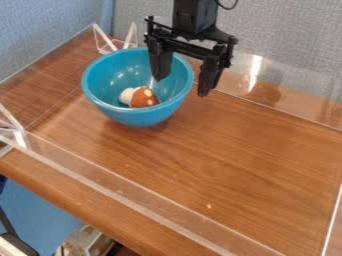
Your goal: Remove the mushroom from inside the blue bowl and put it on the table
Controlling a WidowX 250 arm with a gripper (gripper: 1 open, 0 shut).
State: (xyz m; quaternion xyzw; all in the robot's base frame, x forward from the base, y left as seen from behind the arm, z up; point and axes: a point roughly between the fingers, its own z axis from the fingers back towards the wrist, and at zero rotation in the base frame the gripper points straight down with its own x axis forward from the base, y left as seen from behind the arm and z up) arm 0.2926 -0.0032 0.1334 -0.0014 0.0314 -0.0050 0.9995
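- Gripper (pixel 182 86): fingers spread apart, two counted, one over the bowl's opening.
- One blue bowl (pixel 131 112), on the table (pixel 201 165).
- One mushroom (pixel 139 97), inside the bowl, cap orange-brown.

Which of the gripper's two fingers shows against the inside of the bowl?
The gripper finger on the picture's left; the other shows just outside the blue bowl's rim, on the picture's right.

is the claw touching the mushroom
Apart. The camera view shows a strip of the inside of the blue bowl between the claw's nearer fingertip and the mushroom.
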